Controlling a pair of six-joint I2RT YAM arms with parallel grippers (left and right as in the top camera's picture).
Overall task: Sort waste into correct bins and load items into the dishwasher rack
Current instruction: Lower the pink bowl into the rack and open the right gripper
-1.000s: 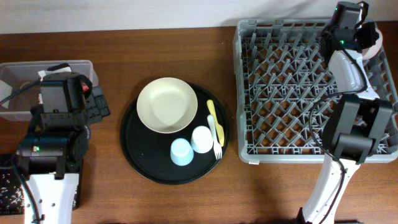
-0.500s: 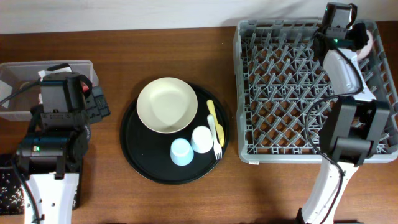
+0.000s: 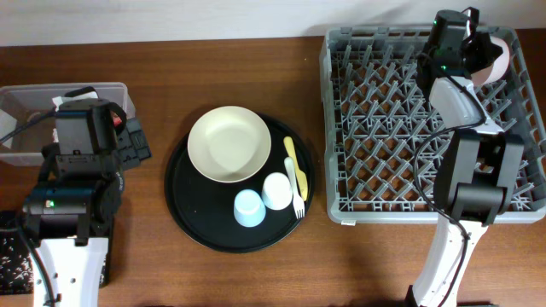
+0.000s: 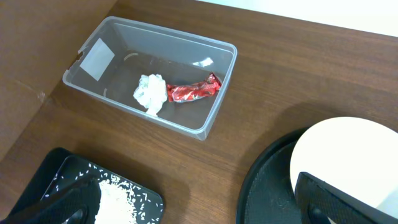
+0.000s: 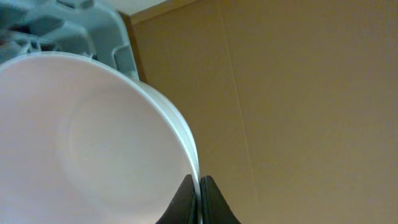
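My right gripper (image 5: 199, 186) is shut on the rim of the small pink bowl (image 5: 87, 137), held tilted over the far right corner of the grey dishwasher rack (image 3: 384, 128). My left gripper (image 4: 196, 208) hangs open over bare wood, with nothing between its fingers. Beneath it, the clear tub (image 4: 217, 93) holds the white tissue (image 4: 151, 93) and red wrapper (image 4: 193, 91). White grains (image 4: 115, 202) lie in the flat black bin (image 4: 68, 171). The cream bowl (image 3: 229, 143), blue cup (image 3: 249, 207), white cup (image 3: 276, 189), white fork and yellow knife (image 3: 294, 175) lie together left of the rack.
These dishes rest on a round black tray (image 3: 196, 205) at the table's middle. The rack's upright pegs fill its whole grid. The left arm's body covers part of the tub and the black bin in the overhead view.
The right arm has carried the pink bowl leftward along the rack's far edge. The left arm has not moved.
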